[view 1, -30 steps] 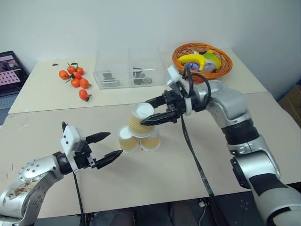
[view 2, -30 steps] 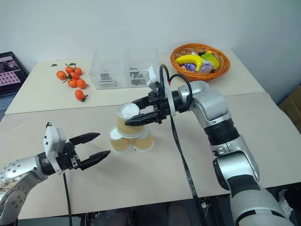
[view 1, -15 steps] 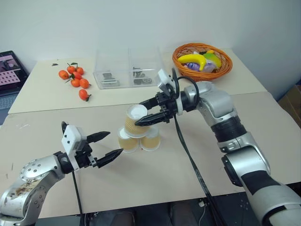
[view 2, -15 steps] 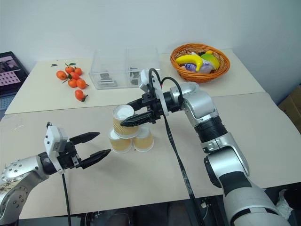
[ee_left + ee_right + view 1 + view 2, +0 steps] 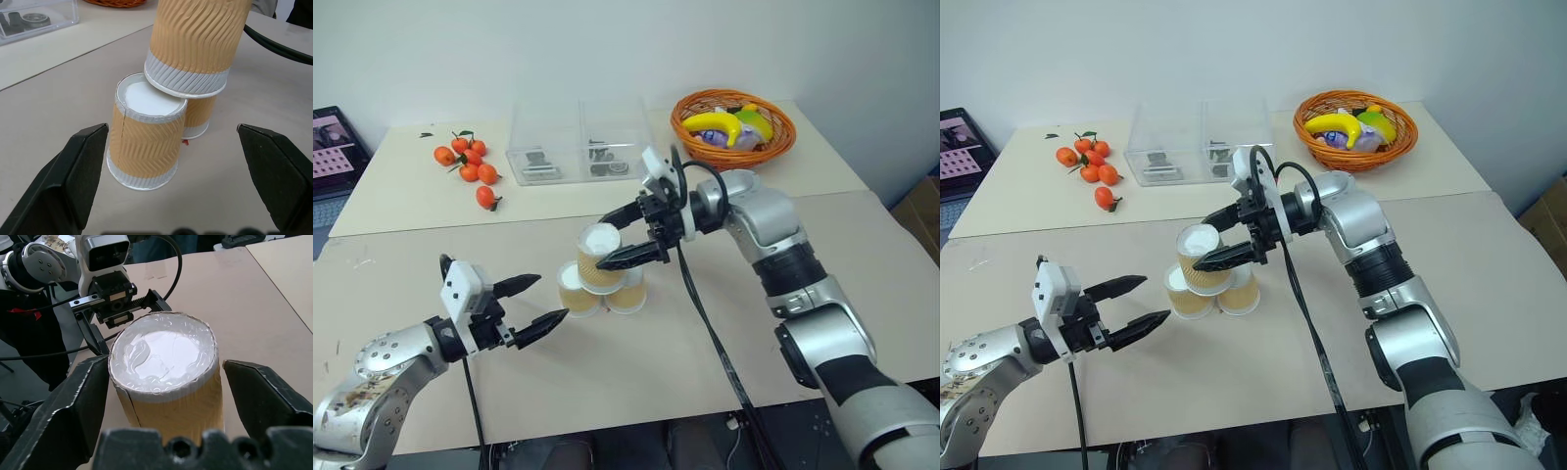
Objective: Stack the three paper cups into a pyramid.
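Since 1 second ago my right tool has lowered the top cup onto the 2 base cups on the tabletop and parted its fingers, which now flank it with gaps on both sides. The cup stands upright between those fingers, so I judge the way out is straight back toward the basket. My left tool hangs spread wide and empty, near the base cups.

Two cups are set side by side, upside down, on the near table. A third cup is seated on top, across both. The right gripper is positioned around the top cup; the left gripper is located to the left of the stack, apart from it. On the far table, tangerines are placed left, a clear box centre, a basket right.
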Tool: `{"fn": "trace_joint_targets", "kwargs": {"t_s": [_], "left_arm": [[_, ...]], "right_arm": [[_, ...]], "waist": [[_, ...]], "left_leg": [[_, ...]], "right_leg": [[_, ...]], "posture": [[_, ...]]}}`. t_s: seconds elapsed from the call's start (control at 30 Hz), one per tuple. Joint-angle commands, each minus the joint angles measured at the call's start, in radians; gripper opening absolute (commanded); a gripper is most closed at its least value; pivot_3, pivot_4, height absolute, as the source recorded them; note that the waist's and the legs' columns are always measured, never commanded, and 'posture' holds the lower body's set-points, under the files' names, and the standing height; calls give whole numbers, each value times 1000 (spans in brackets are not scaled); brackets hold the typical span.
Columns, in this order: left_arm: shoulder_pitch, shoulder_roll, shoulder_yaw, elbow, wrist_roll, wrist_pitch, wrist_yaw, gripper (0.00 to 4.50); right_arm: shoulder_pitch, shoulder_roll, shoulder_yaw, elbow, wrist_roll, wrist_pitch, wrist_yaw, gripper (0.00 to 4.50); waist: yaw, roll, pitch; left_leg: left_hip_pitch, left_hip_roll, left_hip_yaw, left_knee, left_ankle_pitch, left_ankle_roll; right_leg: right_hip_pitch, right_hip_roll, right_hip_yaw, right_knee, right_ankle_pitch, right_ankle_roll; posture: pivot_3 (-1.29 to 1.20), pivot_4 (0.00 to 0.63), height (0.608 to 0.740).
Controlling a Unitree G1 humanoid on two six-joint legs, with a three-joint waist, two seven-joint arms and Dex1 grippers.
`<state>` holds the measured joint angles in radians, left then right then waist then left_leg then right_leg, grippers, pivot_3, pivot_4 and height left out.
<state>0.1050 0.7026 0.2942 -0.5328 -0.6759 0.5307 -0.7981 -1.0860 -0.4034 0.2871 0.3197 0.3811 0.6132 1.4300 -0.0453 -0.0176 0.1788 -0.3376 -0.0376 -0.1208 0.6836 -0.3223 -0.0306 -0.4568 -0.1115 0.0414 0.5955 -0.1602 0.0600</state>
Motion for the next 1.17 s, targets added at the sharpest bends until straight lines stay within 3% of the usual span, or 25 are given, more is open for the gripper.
{"fn": "trace_joint_targets", "kwargs": {"t_s": [0.03,0.37,0.6,0.73,0.87,1.03,1.17], "left_arm": [[-31,7,8,-8,-26,2,-5,4500],[-97,-3,6,48,-48,6,-9,4500],[-26,-62,233,77,-169,16,93,4500],[22,-136,351,81,-282,57,227,4500],[104,-176,353,95,-217,22,259,4500],[104,-225,311,154,-133,-19,321,4500],[72,-244,261,193,-101,-20,335,4500]], "right_arm": [[-3,-17,-57,-52,37,14,0,4141],[8,-123,-146,-117,99,67,20,4141],[133,-302,-329,-185,155,89,-34,4141],[278,-353,-485,-135,114,38,-222,4141],[437,-343,-594,-147,105,39,-381,4141],[543,-240,-698,-140,107,24,-635,4141],[646,-173,-666,-172,62,-78,-684,4141]], "waist": [[0,0,0],[0,0,0],[3,0,0],[8,-1,0],[8,-1,-1],[5,-1,-2],[5,-1,-4]], "left_leg": [[0,0,0,0,0,0],[0,0,0,0,0,0],[-1,0,0,0,0,1],[0,0,2,0,-1,1],[1,0,3,0,-1,1],[1,1,6,0,-1,1],[2,2,7,1,-1,1]], "right_leg": [[0,0,0,0,0,0],[0,0,0,0,0,0],[0,0,0,0,0,0],[1,-1,0,-1,0,0],[1,0,1,0,0,0],[2,0,3,0,2,-1],[4,1,4,0,3,0]], "posture": [[0,150,738],[0,150,738],[0,150,738],[0,150,738],[0,150,738],[0,150,738],[0,150,738]]}}
